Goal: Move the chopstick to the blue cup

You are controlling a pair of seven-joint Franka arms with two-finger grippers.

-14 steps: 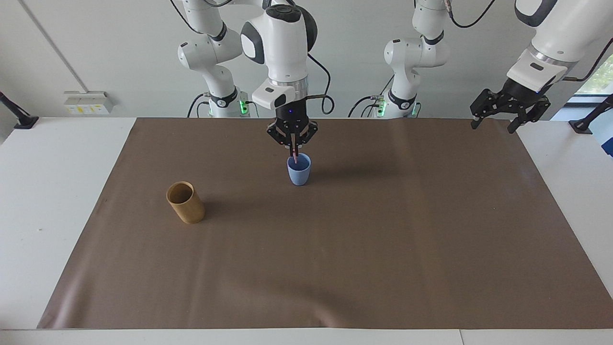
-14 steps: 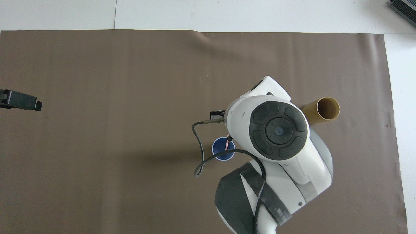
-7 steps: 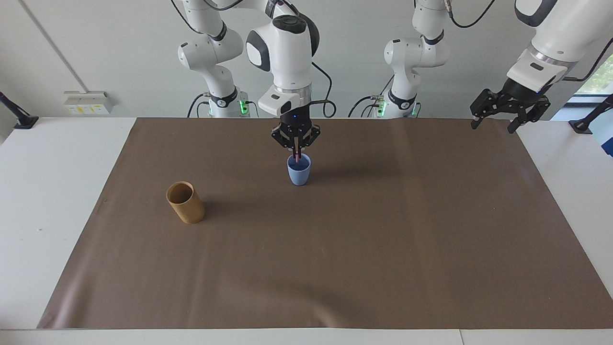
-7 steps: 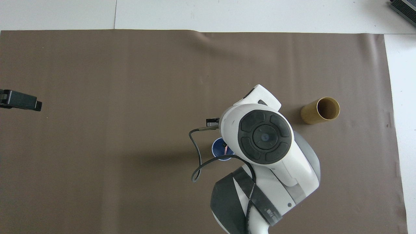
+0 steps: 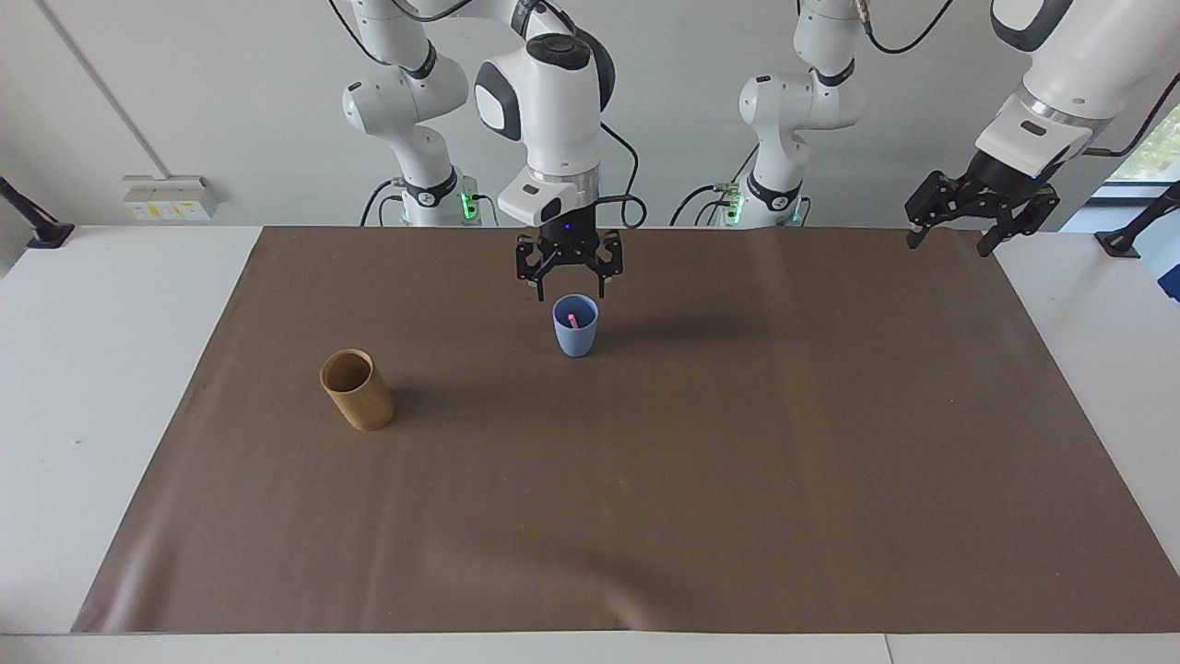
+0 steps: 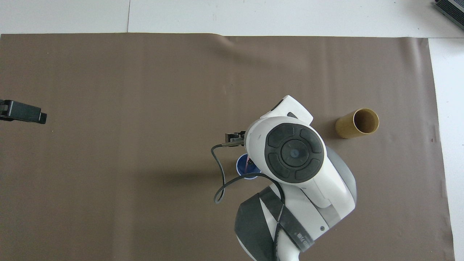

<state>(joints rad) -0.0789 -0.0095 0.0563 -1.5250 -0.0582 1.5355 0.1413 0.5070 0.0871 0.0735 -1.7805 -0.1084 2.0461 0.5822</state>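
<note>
The blue cup (image 5: pixel 575 330) stands upright on the brown mat, close to the robots' edge. The pink chopstick (image 5: pixel 572 320) rests inside it, its tip leaning on the rim; in the overhead view the chopstick (image 6: pixel 247 164) shows in the blue cup (image 6: pixel 242 166) beside the arm. My right gripper (image 5: pixel 569 293) hangs just over the cup, open, nothing between its fingers. The right arm's body hides part of the cup from overhead. My left gripper (image 5: pixel 952 242) waits open in the air over the mat's corner at the left arm's end, and only a finger (image 6: pixel 22 111) of it shows overhead.
A tan bamboo-coloured cylinder cup (image 5: pixel 357 388) stands on the brown mat (image 5: pixel 645 516) toward the right arm's end, farther from the robots than the blue cup; overhead the tan cup (image 6: pixel 357 123) looks hollow. White table (image 5: pixel 111 387) borders the mat.
My right gripper opened and let the chopstick go; the stick dropped down into the blue cup. The left arm has not moved.
</note>
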